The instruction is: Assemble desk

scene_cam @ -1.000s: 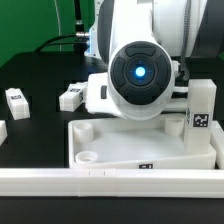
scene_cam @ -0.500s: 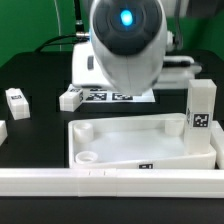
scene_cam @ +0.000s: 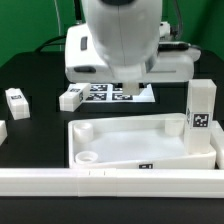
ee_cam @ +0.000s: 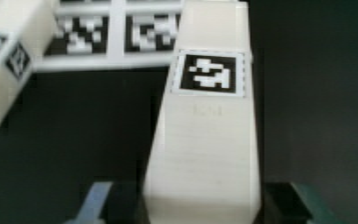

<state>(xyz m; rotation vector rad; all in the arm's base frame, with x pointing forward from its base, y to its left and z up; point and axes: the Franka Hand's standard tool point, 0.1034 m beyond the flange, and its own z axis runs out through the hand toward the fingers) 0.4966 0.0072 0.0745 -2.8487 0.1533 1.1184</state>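
Observation:
The white tray-like desk tabletop (scene_cam: 150,140) lies in front with round corner sockets. One white tagged leg (scene_cam: 203,108) stands upright in its corner at the exterior view's right. Two more legs (scene_cam: 17,100) (scene_cam: 72,97) lie on the black table at the exterior view's left. In the wrist view my gripper (ee_cam: 201,205) is shut on another white leg (ee_cam: 208,120), whose tag faces the camera. That leg slants away over the table and the marker board (ee_cam: 114,30). Both fingers (ee_cam: 101,200) flank its near end. In the exterior view the arm's body (scene_cam: 120,40) hides all but the fingertips of the gripper.
The marker board (scene_cam: 115,93) lies behind the tabletop, under the arm. A long white rail (scene_cam: 110,180) runs along the front edge. A loose leg (ee_cam: 7,70) lies beside the marker board in the wrist view.
The arm has risen and drawn back from the tabletop toward the marker board. The tabletop's back edge, partly hidden a second ago, now shows. The grip has not changed.

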